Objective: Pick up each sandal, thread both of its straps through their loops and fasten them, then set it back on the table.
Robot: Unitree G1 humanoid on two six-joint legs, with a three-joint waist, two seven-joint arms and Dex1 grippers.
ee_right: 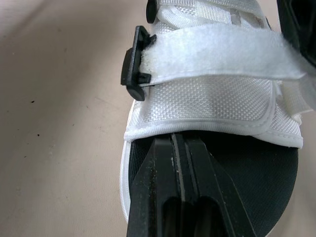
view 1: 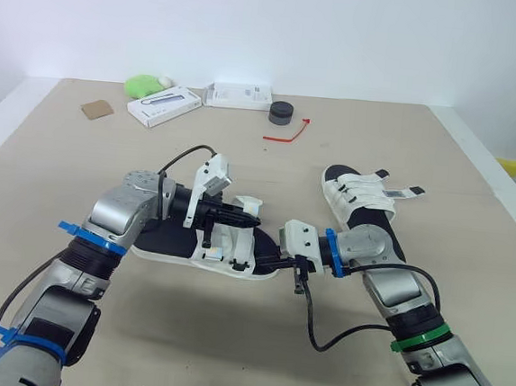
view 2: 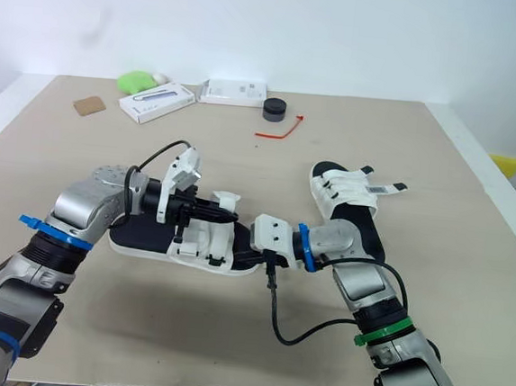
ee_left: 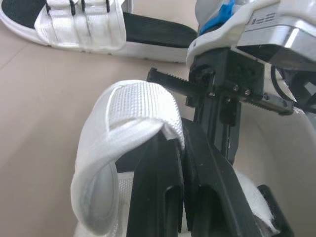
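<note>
A white sandal with a black footbed (view 1: 168, 239) lies mid-table between both arms. My left gripper (view 1: 238, 215) is above its upper, shut on a white strap (ee_left: 128, 111) that bends into a loop around the fingertips. From the toe end my right gripper (view 1: 281, 264) reaches in. Its fingers (ee_right: 165, 163) are shut and lie over the footbed, tips at the hem of the upper. Just past them a strap (ee_right: 217, 52) runs through a black loop (ee_right: 134, 64). The second sandal (view 1: 361, 198) rests flat to the right, straps across its upper.
At the back stand two white boxes (view 1: 163, 105) (view 1: 239, 95), a green object (view 1: 144, 85), a black round object (view 1: 282, 113), a red tie (view 1: 287, 134) and a brown card (view 1: 95, 108). The table's right edge (view 1: 502, 187) is near the second sandal.
</note>
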